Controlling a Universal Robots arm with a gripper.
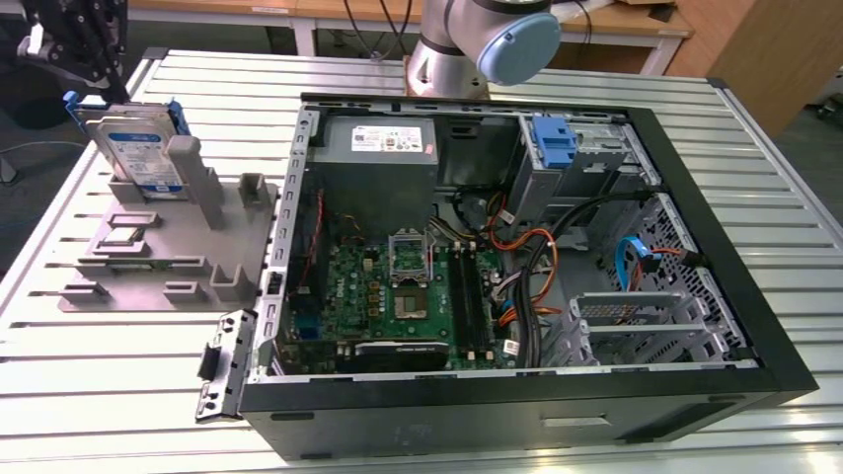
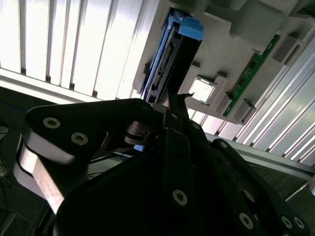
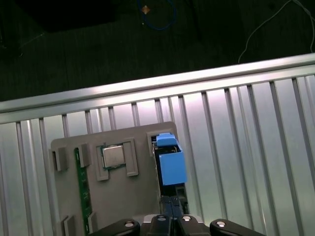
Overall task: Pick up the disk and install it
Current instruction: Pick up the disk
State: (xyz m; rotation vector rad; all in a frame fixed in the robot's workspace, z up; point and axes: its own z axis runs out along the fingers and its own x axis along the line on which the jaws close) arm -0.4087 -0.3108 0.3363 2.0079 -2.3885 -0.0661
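The disk [image 1: 132,148] stands upright on edge in a grey fixture [image 1: 158,267] on the exterior view's left, its white-and-blue label facing out and a blue bracket along its edges. In both wrist views I look down on its thin top edge [image 2: 170,54] and blue bracket [image 3: 170,164]. My black gripper [image 1: 106,89] hangs just above the disk's top end, shut, with nothing between its fingers [image 3: 167,206]. From the second wrist view, the gripper [image 2: 173,96] points at the disk's edge and stands apart from it.
The open computer case [image 1: 737,296] lies on the slatted metal table [image 1: 106,395], with a blue drive bay [image 1: 554,138], grey power supply [image 1: 375,138] and motherboard [image 1: 395,286] inside. The arm's base [image 1: 488,39] stands behind it. The fixture also holds a processor [image 3: 114,156] and a memory stick [image 3: 81,187].
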